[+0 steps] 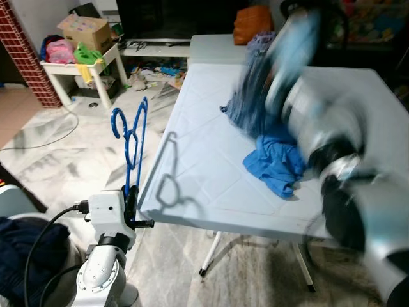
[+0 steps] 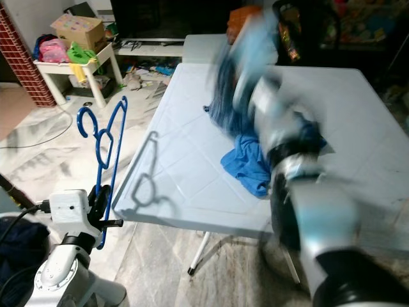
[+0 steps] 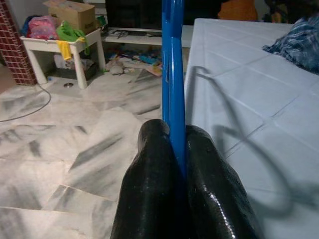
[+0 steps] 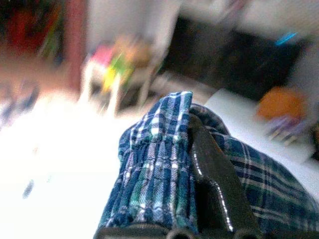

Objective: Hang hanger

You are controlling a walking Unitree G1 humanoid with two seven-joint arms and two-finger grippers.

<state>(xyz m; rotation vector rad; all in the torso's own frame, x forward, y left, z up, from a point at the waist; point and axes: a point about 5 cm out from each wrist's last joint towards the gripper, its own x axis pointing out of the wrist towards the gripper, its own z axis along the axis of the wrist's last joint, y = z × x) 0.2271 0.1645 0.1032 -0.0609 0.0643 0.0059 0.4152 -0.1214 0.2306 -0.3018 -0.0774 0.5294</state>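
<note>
A blue plastic hanger [image 1: 131,146] stands upright beside the left edge of the pale blue table [image 1: 204,173], hook up. My left gripper [image 1: 131,198] is shut on its lower part; the wrist view shows the hanger [image 3: 172,74] pinched between both black fingers [image 3: 149,189]. My right arm [image 1: 319,121] is raised over the table and blurred. Its gripper [image 4: 194,164] is shut on a blue plaid garment [image 4: 154,169], which hangs down to the tabletop [image 1: 252,96].
A bright blue cloth [image 1: 275,163] lies crumpled on the table near its front. A small white table [image 1: 77,67] with a cardboard box and bags stands at the back left. A cable [image 1: 38,144] trails over the marble floor. A dark TV unit lies behind.
</note>
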